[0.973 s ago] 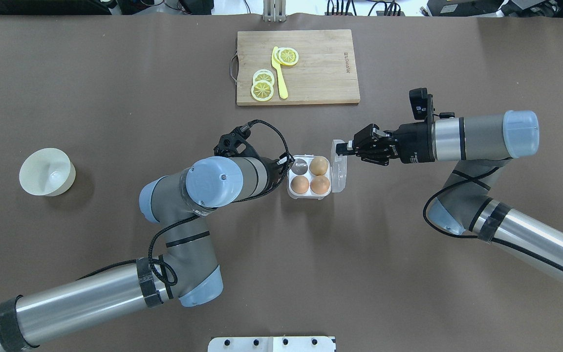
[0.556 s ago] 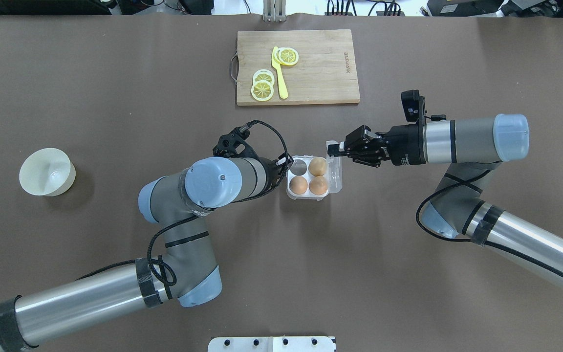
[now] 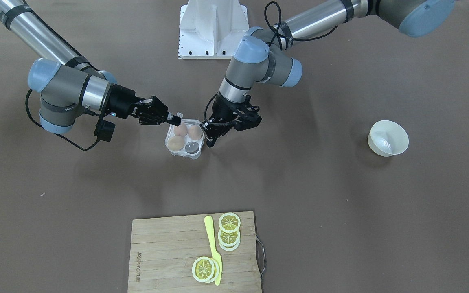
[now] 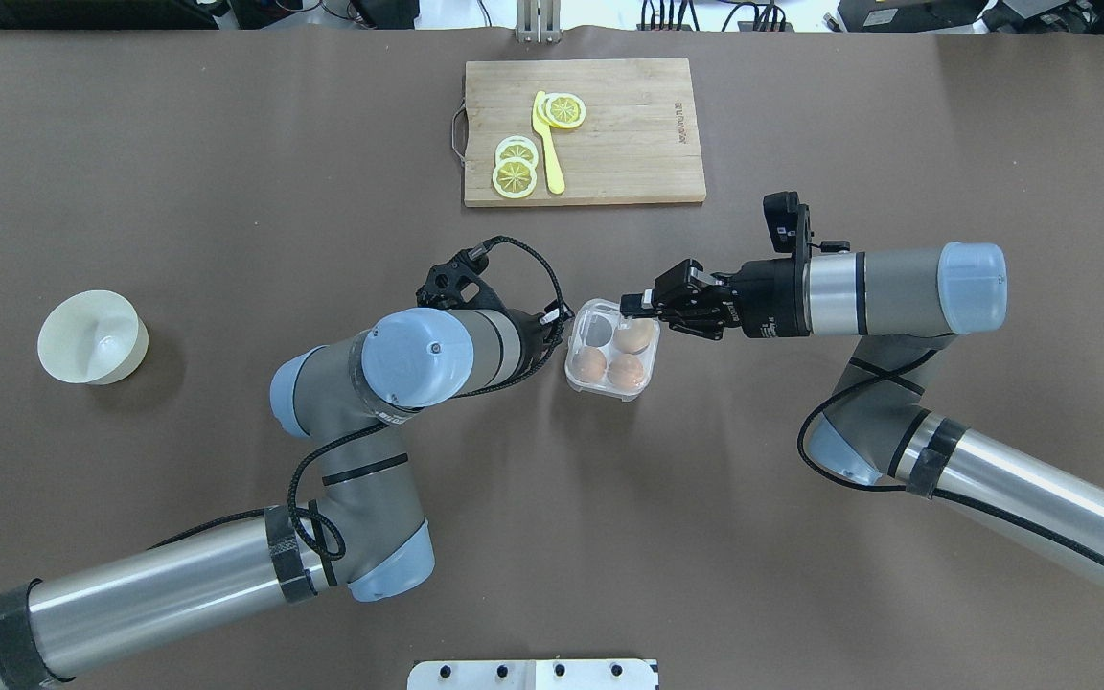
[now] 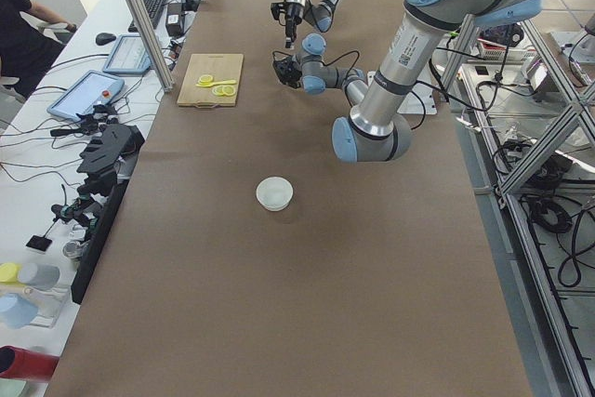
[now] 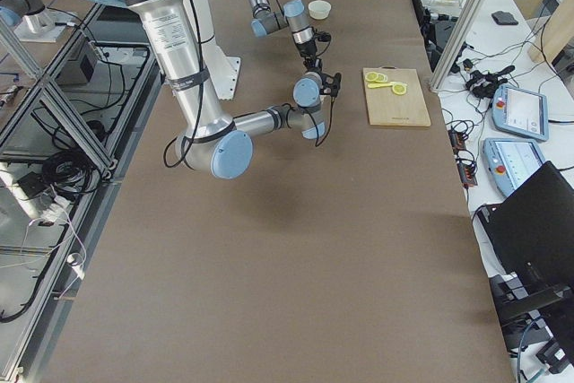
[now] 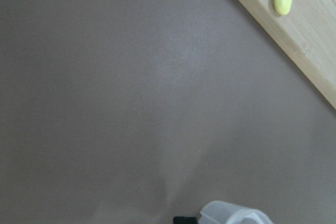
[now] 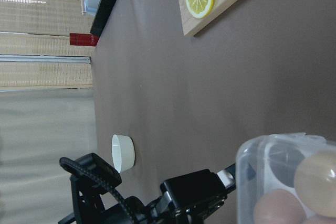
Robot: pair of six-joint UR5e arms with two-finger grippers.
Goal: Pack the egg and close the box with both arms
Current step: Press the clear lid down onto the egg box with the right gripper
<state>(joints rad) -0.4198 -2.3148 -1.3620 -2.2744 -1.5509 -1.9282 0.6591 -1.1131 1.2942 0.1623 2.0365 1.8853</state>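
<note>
The clear box sits mid-table. Two reddish-brown eggs and a paler one lie in its cells; one cell holds none. Which brown one is the task's egg I cannot tell. My right gripper reaches in from the right, shut on the edge of the clear lid, which is folded over the eggs. My left gripper rests against the box's left side, mostly hidden under its wrist in the overhead view. It is shut.
A wooden cutting board with lemon slices and a yellow knife lies at the far side. An off-white bowl stands far to the left. A person is beside the table.
My right gripper has moved left and swung the lid from standing at the box's right side down over the eggs. The box shifted slightly. The left arm has stayed put.
</note>
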